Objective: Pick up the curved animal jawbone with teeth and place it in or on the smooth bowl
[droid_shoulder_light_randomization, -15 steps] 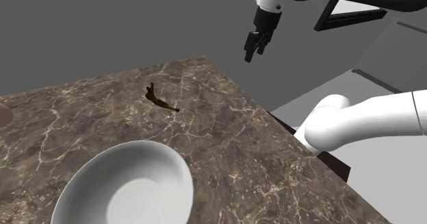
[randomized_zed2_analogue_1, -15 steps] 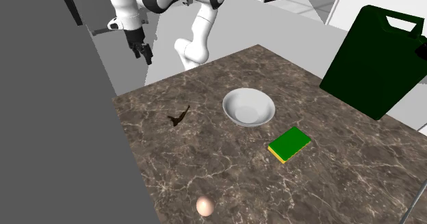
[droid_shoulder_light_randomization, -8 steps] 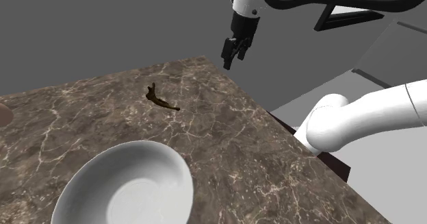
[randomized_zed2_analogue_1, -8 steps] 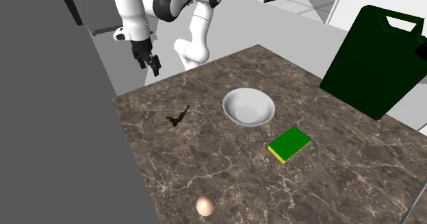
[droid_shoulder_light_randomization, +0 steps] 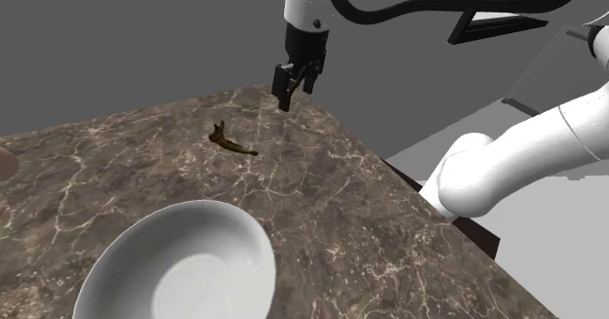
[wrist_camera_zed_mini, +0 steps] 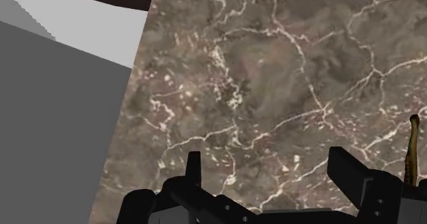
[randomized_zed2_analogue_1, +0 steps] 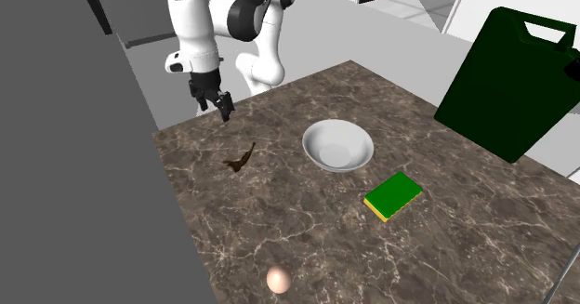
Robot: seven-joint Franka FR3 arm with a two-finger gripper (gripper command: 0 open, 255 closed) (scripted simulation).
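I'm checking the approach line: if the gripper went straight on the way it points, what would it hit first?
The gripper would most likely meet bare tabletop first; the wrist view has it straight ahead between the open fingers. The jawbone lies off to the side, past one finger, so probably missed.

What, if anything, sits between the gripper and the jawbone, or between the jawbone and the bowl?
Nothing visible. The gripper, jaws open, hangs above the marble table near its edge, with bare surface between it and the jawbone. Bare marble runs from the jawbone to the white bowl; the green sponge and egg lie aside.
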